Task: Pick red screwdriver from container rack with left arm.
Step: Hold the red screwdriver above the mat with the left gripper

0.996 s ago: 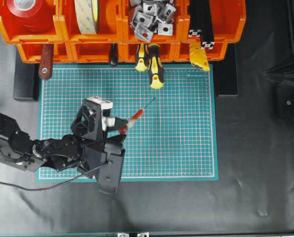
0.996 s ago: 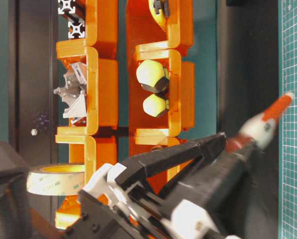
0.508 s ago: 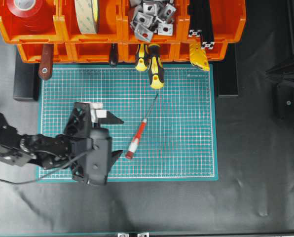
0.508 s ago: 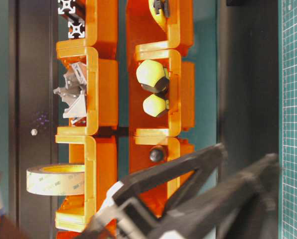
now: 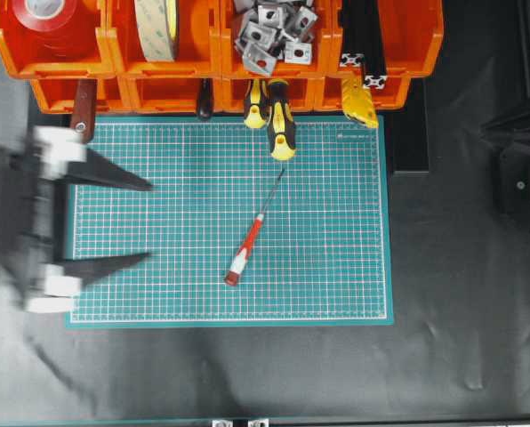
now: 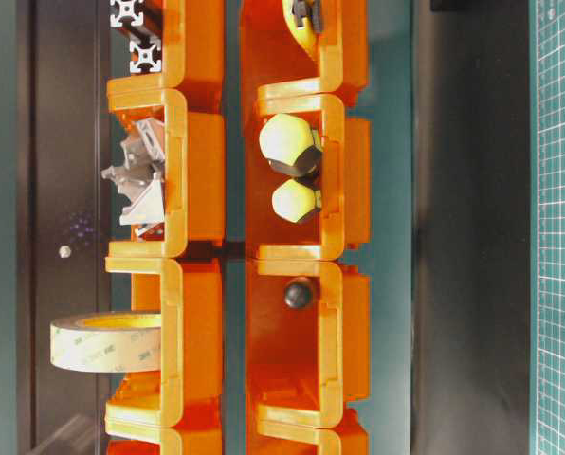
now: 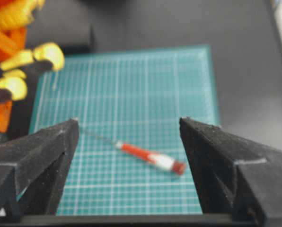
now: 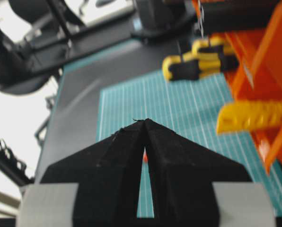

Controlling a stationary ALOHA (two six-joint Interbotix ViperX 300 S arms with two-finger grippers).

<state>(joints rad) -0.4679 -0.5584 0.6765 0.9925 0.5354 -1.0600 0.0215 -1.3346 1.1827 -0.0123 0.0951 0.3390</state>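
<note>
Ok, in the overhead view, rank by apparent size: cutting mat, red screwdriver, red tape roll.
1. Cutting mat, by far the largest.
2. Red screwdriver, longest of the remaining two but slim.
3. Red tape roll, partly cropped, so this ranking is unsure.

Bins (image 5: pixel 65 55): glossy orange plastic. Mat (image 5: pixel 336 258): matt green w/ white grid. Screwdriver (image 5: pixel 244 251): red plastic handle, thin metal shaft. Upper-middle brackets (image 5: pixel 269 31): dull grey metal. Tablecloth (image 5: pixel 461 294): black, wrinkled.

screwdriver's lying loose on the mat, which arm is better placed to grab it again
Left. The left gripper hangs open at the mat's left edge, facing the red screwdriver. The right gripper is shut, off to the right, at the edge of the overhead view.
</note>
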